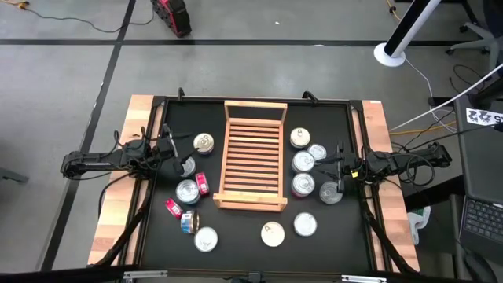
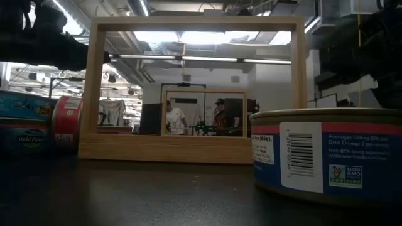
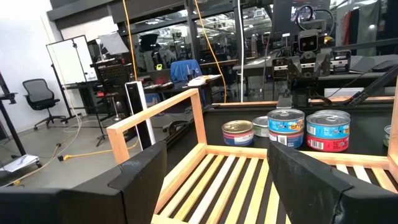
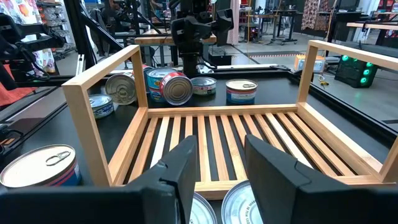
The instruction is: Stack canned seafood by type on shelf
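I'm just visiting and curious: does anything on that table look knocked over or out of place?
Several cans on the left arm's side of the shelf lie on their edges, lids facing sideways, while the other round cans sit flat. The shelf itself holds nothing yet.

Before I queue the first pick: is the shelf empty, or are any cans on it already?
Empty. The shelf shows only bare slats from above and in both wrist views; all cans sit on the table beside it.

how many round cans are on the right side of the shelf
7 round cans in the high view: five clustered right of the shelf, at, two nearer the front at.
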### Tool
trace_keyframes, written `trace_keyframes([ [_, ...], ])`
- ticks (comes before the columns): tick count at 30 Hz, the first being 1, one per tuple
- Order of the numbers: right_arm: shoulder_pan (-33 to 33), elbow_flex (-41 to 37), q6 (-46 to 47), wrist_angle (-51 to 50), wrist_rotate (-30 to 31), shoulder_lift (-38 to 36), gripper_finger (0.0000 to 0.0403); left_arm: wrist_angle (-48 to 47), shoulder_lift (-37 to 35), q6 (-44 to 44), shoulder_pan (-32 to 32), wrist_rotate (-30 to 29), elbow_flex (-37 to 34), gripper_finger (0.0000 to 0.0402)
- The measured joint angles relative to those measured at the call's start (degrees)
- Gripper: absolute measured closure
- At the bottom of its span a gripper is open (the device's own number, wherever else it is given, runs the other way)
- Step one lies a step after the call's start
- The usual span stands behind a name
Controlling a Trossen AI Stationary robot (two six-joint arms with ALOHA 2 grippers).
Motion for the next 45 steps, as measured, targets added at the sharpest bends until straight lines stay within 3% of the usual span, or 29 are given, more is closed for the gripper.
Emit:
trace_keyframes([
  [17, 0.01, 0.01, 0.0, 0.01, 0.0, 0.0, 0.0267, 0.0, 0.0, -0.33, -0.01, 0.02, 0.0, 0.0127],
  [23, -0.02, -0.02, 0.0, 0.02, 0.0, 0.0, 0.0267, 0.0, 0.0, -9.2, -0.05, 0.02, -0.01, 0.0127],
  [30, 0.01, -0.18, 0.0, 2.14, 0.04, -0.02, 0.0267, 0.12, 0.0, -12.55, -0.05, 0.02, -0.02, 0.0127],
  [39, 0.01, -0.19, 0.0, 2.47, 0.65, -0.02, 0.0267, 0.32, 0.0, -27.86, -0.05, -0.19, 0.0, 0.0127],
  [45, 0.01, -0.19, 0.0, 2.52, 0.59, -0.02, 0.0267, 0.32, 0.0, -30.56, -0.05, -2.49, -0.01, 0.0127],
])
